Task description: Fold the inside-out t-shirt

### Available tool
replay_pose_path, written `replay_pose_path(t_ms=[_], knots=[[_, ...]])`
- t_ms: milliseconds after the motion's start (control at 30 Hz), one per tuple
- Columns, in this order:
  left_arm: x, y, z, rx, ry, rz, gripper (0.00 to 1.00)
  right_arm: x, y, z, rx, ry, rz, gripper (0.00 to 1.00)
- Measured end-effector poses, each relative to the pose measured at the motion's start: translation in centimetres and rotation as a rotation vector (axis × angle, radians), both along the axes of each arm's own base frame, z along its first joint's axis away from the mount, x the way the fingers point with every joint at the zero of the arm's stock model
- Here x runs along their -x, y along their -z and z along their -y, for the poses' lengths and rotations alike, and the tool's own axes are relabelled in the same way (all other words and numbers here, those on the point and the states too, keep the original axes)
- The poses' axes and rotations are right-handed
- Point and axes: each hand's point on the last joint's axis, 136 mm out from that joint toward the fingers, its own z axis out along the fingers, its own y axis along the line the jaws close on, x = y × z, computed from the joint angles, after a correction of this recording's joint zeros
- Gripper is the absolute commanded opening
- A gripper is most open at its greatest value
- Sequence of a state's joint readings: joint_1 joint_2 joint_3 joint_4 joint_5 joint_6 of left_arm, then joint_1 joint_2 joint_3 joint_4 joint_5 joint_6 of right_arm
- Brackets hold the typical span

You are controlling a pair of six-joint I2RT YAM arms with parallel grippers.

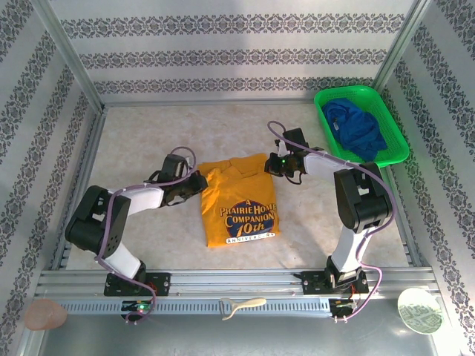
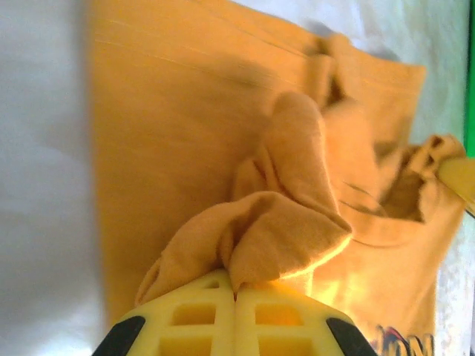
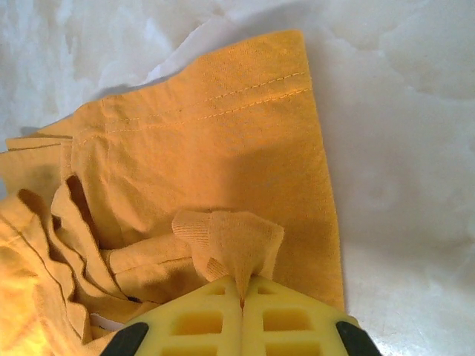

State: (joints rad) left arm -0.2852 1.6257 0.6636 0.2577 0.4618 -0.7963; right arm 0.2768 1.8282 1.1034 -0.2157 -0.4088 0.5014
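Left gripper (image 1: 199,183) and right gripper (image 1: 276,165) each pinch the t-shirt (image 1: 223,200)

Left gripper sits at the shirt's left far corner in the top view, its arm reaching in from the left. In the left wrist view its yellow fingers (image 2: 185,319) are pressed together with a bunched fold of orange cloth caught between the tips; the fold rises off the flatter cloth behind it. The right gripper is at the shirt's far right corner, near the collar end. In the right wrist view its fingers (image 3: 200,322) are likewise closed, nipping a small peak of fabric, with a stitched hem running across the cloth just beyond and loose pleats gathered to the left.

The t-shirt is orange-yellow and lies on the pale table (image 1: 141,141) between the two arms, roughly in the middle, as a rough rectangle with its long side running away from the bases. A dark blue print (image 1: 251,216) faces up on its near half; the far edge is rumpled.

Well apart, in the far right corner, a green basket (image 1: 401,141) holds a dark blue garment (image 1: 356,126). On the near rail lie a cream utensil (image 1: 241,305), a white disc (image 1: 419,310) at the right and a pinkish object (image 1: 44,314) at the left
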Motion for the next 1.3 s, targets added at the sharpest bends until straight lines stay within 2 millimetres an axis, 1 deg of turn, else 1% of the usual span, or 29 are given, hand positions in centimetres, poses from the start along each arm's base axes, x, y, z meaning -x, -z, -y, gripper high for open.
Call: replay_pose_path(t_ms=[100, 133, 267, 433, 500, 533, 567, 633, 667, 700, 733, 767, 833, 867, 900, 933, 1000, 1033, 1067, 1133, 1167, 1200, 1233, 1267, 1300], knots=[[-0.4, 1.6, -1.6, 0.04, -0.063, -0.011, 0.0, -0.1, 0.0, 0.0, -0.001, 0.001, 0.002, 0.0], [-0.6, 1.9, -1.8, 0.056, -0.073, -0.01, 0.0, -0.1, 0.0, 0.0, -0.001, 0.001, 0.002, 0.0], [-1.6, 1.5, -1.6, 0.1, -0.084, 0.029, 0.0, -0.1, 0.0, 0.0, 0.0, 0.001, 0.003, 0.0], [-2.3, 0.8, -1.4, 0.121, -0.088, 0.066, 0.0, -0.5, -0.1, 0.1, 0.005, 0.012, 0.016, 0.0], [-2.5, 0.6, -1.4, 0.121, -0.088, 0.071, 0.04, -0.8, -0.4, 0.1, 0.004, 0.02, 0.022, 0.0], [-2.6, 0.4, -1.4, 0.122, -0.088, 0.076, 0.09, -1.0, -0.5, 0.0, 0.002, 0.023, 0.026, 0.06], [-2.9, 0.2, -1.4, 0.12, -0.088, 0.084, 0.19, -1.4, -0.7, -0.1, -0.001, 0.026, 0.03, 0.19], [-3.5, -0.1, -1.6, 0.112, -0.089, 0.099, 0.3, -2.2, -0.6, -0.2, -0.001, 0.028, 0.036, 0.38], [-3.8, -0.2, -1.8, 0.103, -0.094, 0.104, 0.38, -2.5, -0.4, -0.2, 0.0, 0.032, 0.037, 0.43], [-4.1, -0.3, -2.1, 0.096, -0.103, 0.106, 0.46, -2.7, -0.3, -0.1, 0.002, 0.033, 0.037, 0.45], [-4.4, -0.4, -2.6, 0.088, -0.111, 0.108, 0.58, -2.7, -0.2, 0.1, 0.004, 0.04, 0.032, 0.46], [-4.8, -0.5, -3.0, 0.076, -0.12, 0.11, 0.65, -2.7, -0.2, 0.4, 0.003, 0.048, 0.031, 0.47], [-5.3, -0.8, -4.0, 0.055, -0.137, 0.106, 0.72, -2.5, -0.6, 1.1, 0.004, 0.063, 0.038, 0.46], [-5.5, -1.3, -4.4, 0.04, -0.142, 0.108, 0.74, -2.2, -1.1, 1.5, 0.002, 0.069, 0.046, 0.46], [-5.5, -2.0, -4.7, 0.029, -0.144, 0.113, 0.75, -1.9, -1.7, 1.8, -0.001, 0.074, 0.056, 0.45], [-5.6, -3.1, -4.8, 0.021, -0.141, 0.127, 0.76, -1.4, -2.7, 1.9, -0.007, 0.074, 0.073, 0.44], [-5.7, -6.2, -4.3, 0.027, -0.121, 0.176, 0.8, -0.4, -4.8, 2.0, -0.032, 0.074, 0.114, 0.43], [-5.6, -8.0, -3.8, 0.035, -0.107, 0.213, 0.81, 0.2, -6.0, 1.8, -0.05, 0.072, 0.135, 0.43], [-5.5, -9.6, -3.1, 0.045, -0.089, 0.245, 0.83, 0.8, -7.0, 1.4, -0.071, 0.064, 0.155, 0.43], [-4.9, -12.1, -1.0, 0.073, -0.042, 0.299, 0.84, 2.3, -8.1, 0.5, -0.108, 0.048, 0.176, 0.43], [-4.6, -12.7, 0.2, 0.09, -0.016, 0.311, 0.84, 3.1, -8.2, -0.2, -0.132, 0.038, 0.174, 0.43], [-4.4, -12.9, 1.0, 0.104, 0.001, 0.316, 0.84, 3.8, -7.9, -0.8, -0.148, 0.032, 0.165, 0.42], [-4.2, -12.6, 2.1, 0.122, 0.023, 0.305, 0.84, 4.7, -7.2, -1.4, -0.164, 0.024, 0.142, 0.42], [-4.1, -11.8, 2.7, 0.132, 0.034, 0.286, 0.84, 5.6, -6.3, -1.8, -0.177, 0.022, 0.113, 0.42], [-4.4, -10.8, 3.0, 0.136, 0.034, 0.263, 0.85, 6.5, -5.3, -2.1, -0.183, 0.023, 0.083, 0.42]])
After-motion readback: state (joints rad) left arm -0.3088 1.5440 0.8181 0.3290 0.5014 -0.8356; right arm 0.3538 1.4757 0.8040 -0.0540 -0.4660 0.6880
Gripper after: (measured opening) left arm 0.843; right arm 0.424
